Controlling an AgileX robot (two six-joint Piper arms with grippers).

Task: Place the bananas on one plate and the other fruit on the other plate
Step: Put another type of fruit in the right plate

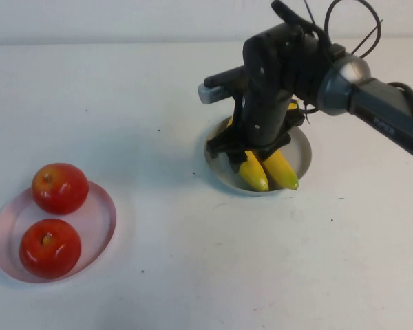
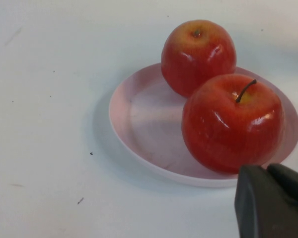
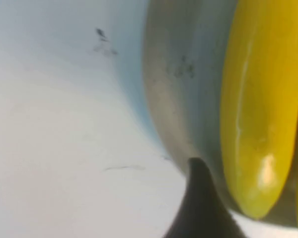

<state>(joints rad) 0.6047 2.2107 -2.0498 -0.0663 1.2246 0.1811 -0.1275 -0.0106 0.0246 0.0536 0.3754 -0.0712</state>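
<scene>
Two shiny red apples sit close together on the pink plate near the table's left edge. Two yellow bananas lie side by side on the grey plate toward the table's far edge, right of the middle.

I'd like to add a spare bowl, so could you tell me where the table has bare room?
The widest bare stretch lies at the near right of the table, in front of the grey plate. The grey plate is crowded: bananas under the right end effector. The left end effector sits beside the pink plate.
</scene>
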